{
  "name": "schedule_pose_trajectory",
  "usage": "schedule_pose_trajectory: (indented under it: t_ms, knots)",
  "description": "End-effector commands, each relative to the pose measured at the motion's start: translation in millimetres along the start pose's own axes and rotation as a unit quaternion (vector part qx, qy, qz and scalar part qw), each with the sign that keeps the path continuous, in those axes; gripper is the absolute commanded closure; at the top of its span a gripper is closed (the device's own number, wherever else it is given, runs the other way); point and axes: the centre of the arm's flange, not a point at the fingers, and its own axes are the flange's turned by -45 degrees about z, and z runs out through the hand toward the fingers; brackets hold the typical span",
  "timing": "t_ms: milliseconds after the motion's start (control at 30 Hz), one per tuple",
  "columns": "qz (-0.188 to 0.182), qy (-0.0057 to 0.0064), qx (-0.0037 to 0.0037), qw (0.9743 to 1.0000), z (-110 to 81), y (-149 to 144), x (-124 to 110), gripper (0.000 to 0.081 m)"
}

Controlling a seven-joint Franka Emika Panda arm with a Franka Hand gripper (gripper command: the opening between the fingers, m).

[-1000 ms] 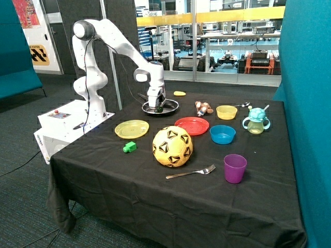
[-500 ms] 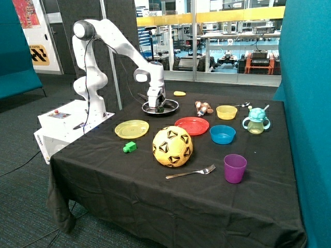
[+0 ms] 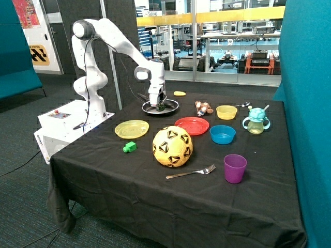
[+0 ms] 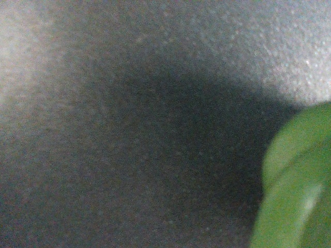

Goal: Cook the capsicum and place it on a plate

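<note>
The dark green capsicum (image 3: 162,107) lies in the black pan (image 3: 173,107) at the back of the table. My gripper (image 3: 156,105) is down inside the pan, closed on the capsicum. In the wrist view the pan's grey floor (image 4: 129,129) fills the picture and the capsicum (image 4: 297,191) shows as a green lobe at one corner. The red plate (image 3: 192,125) sits bare in front of the pan, behind the ball.
A yellow plate (image 3: 132,128), a bright green blocky toy (image 3: 129,147), a yellow-black ball (image 3: 172,146), a fork (image 3: 191,172) and a purple cup (image 3: 235,168) lie toward the front. A blue bowl (image 3: 222,134), yellow bowl (image 3: 226,111) and sippy cup (image 3: 256,121) stand beyond the red plate.
My wrist has shifted slightly up and toward the red plate's side of the pan. The capsicum stays in the pan.
</note>
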Motion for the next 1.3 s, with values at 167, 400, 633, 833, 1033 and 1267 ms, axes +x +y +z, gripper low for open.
schedule_pose_trajectory:
  t_ms: [167,400,633,833,1033,1267]
  knots:
    - [-0.008,-0.0026,0.00264,1.0000,-36.9,-8,4,0.0808]
    - [0.005,-0.0026,0.00261,1.0000,-54.3,-3,4,0.0808]
    - [0.047,-0.0027,0.00250,0.9989,-68.8,11,-5,0.0808]
    - [0.084,-0.0028,0.00239,0.9965,-74.4,26,-21,0.0808]
    - [0.105,-0.0029,0.00233,0.9944,-75.5,37,-29,0.0808]
    - [0.117,-0.0029,0.00230,0.9931,-78.1,49,-16,0.0808]
